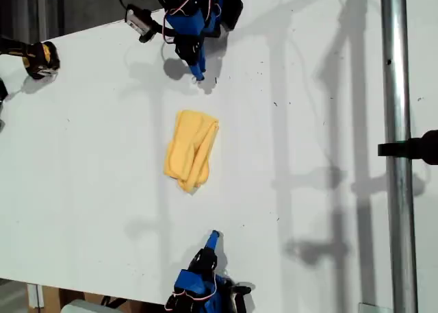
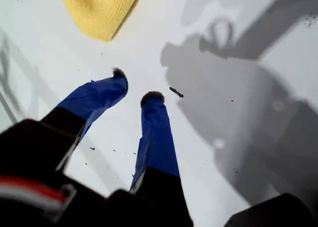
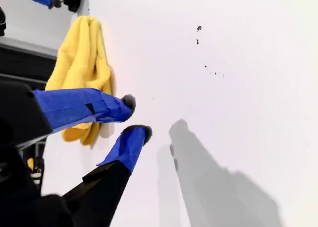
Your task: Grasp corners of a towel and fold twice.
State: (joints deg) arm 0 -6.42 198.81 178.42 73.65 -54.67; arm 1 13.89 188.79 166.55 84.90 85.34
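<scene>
Lying bunched and folded on the white worktop (image 1: 82, 155), the towel (image 1: 191, 149) sits mid-scene in the exterior view, between two blue arms. My first gripper (image 2: 135, 88) and my second gripper (image 3: 136, 115) each hover apart from it, fingers (image 2: 156, 132) slightly parted, holding nothing.

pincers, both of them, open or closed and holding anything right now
First pincer: open, holding nothing, short of the towel.
Second pincer: open, holding nothing, beside the towel.
</scene>
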